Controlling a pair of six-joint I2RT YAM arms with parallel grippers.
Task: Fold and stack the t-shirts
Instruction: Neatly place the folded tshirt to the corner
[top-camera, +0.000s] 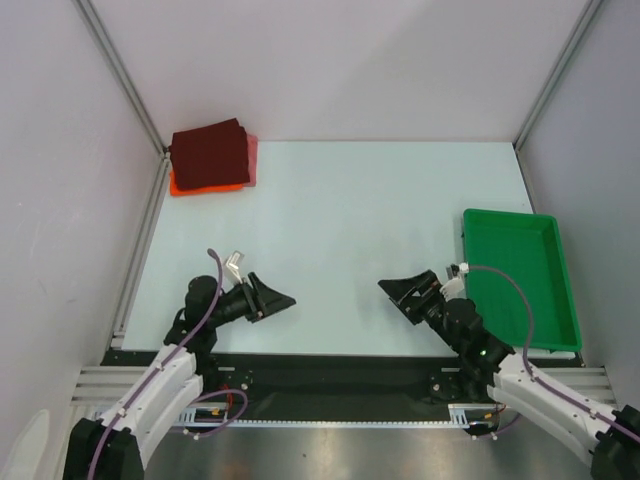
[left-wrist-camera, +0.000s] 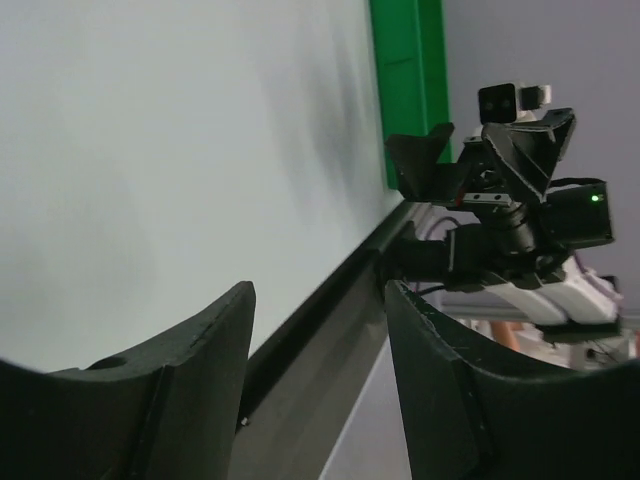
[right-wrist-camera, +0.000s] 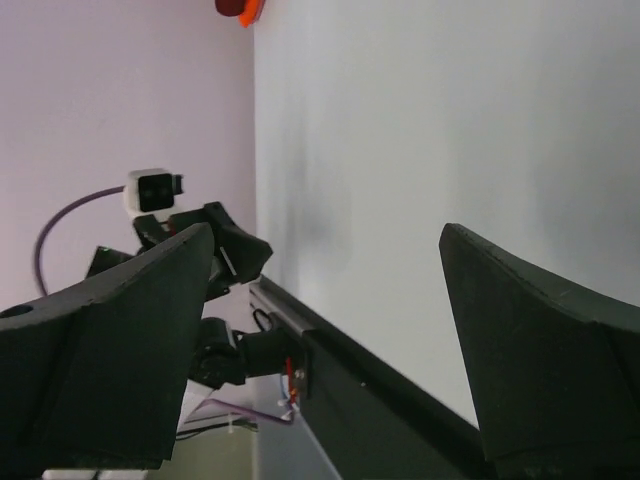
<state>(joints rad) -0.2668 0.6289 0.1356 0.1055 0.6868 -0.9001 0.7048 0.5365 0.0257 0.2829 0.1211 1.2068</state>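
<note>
**Top external view: folded shirts stacked in far-left corner, both grippers open near the front edge**

Seen from above, the t-shirts (top-camera: 212, 160) lie in one folded stack at the far-left corner of the pale table (top-camera: 350, 210), close to the left wall and the back wall. The dark maroon shirt (top-camera: 210, 150) is on top. The bright orange-red shirt (top-camera: 200, 187) shows below it as a strip along the near and left edges. The pinkish shirt (top-camera: 253, 152) shows only as a thin strip on the right side of the pile. From this view it is not clear which of the two lower shirts lies at the bottom.

The left gripper (top-camera: 280, 297) hangs low over the near-left part of the table and points toward the centre. The right gripper (top-camera: 393, 289) faces it from the near-right, well apart from it. Both are far from the stack.

The left wrist camera shows the left gripper's own fingers (left-wrist-camera: 205, 375) spread, with only table and the front rail between them. The right wrist camera likewise shows the right gripper's fingers (right-wrist-camera: 540, 340) wide apart and holding nothing. Each wrist view also catches the opposite arm across the table, and the right gripper's jaws look parted there too.

A green plastic tray (top-camera: 555, 300) sits on the right side of the table, just beside the right arm. Its long side appears as a green band (left-wrist-camera: 408, 80) in the left wrist view. A sliver of the orange-red shirt (right-wrist-camera: 240, 8) shows at the top edge of the right wrist view.
</note>
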